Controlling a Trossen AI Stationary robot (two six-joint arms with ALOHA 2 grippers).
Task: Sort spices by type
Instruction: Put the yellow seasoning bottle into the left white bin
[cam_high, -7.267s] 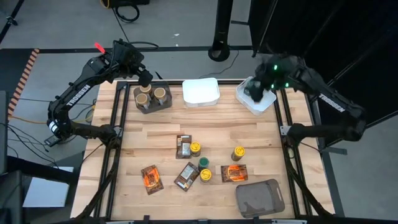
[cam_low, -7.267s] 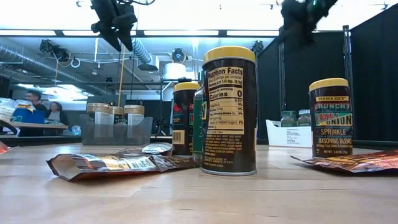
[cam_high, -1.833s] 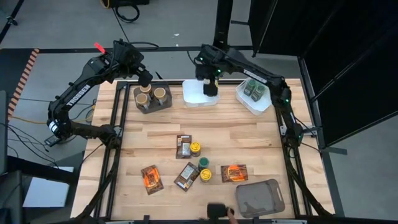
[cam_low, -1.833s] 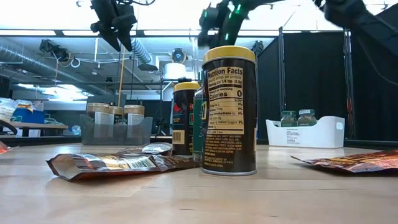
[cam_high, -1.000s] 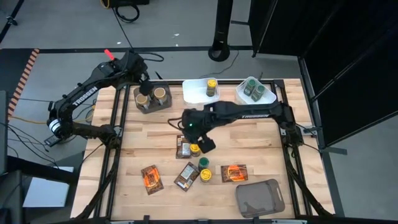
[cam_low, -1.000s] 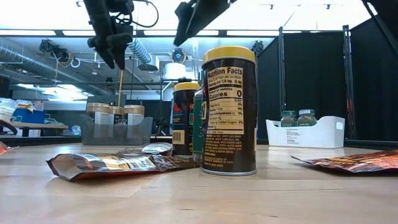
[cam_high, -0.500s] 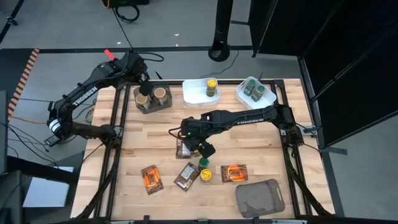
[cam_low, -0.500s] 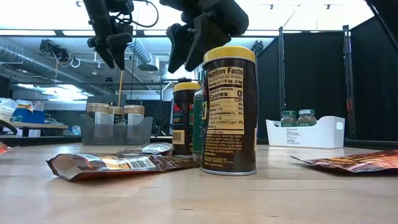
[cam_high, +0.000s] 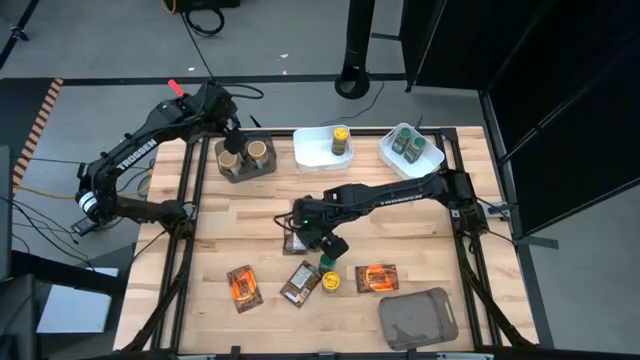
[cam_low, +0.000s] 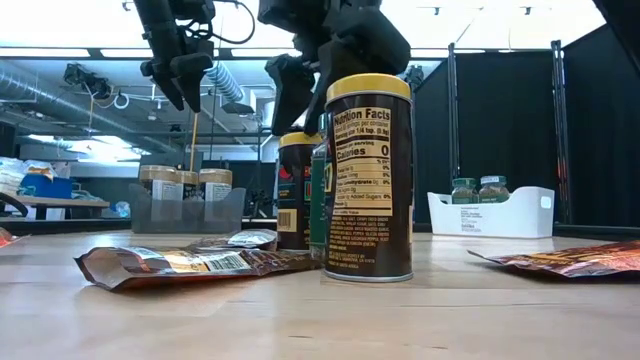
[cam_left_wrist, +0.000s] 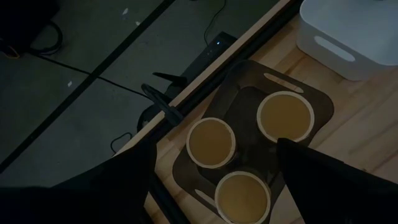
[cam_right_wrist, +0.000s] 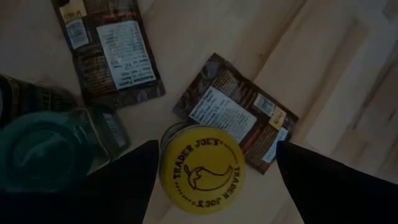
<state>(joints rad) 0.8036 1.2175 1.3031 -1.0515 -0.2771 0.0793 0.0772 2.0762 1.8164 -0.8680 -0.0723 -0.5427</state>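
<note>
My right gripper (cam_high: 318, 238) is open, low over the table's middle. Its fingers stand on either side of a yellow-lidded jar (cam_right_wrist: 201, 168), which stands upright on the wood beside a brown packet (cam_right_wrist: 239, 115); in the low view the right gripper (cam_low: 300, 95) hangs just above that jar (cam_low: 298, 190). A green-lidded jar (cam_right_wrist: 56, 149) stands close by. My left gripper (cam_high: 232, 128) waits open above the brown-grey bin (cam_high: 222, 170) at the far left, which holds three tan-lidded jars (cam_left_wrist: 211, 142).
Far side: a white tray (cam_high: 312, 152) with one yellow-lidded jar (cam_high: 341, 139), and another white tray (cam_high: 425, 165) with green-lidded jars (cam_high: 405, 143). Near side: orange packets (cam_high: 243, 285) (cam_high: 376, 277), a brown packet (cam_high: 300, 283), another yellow-lidded jar (cam_high: 330, 281), a second brown-grey bin (cam_high: 418, 317).
My right gripper has come down over the table's middle, toward the yellow-lidded jar beside the brown packet, and now hangs just above its lid. Another yellow-lidded jar has gone from the table into a white tray; the other jars and packets have stayed where they were.
</note>
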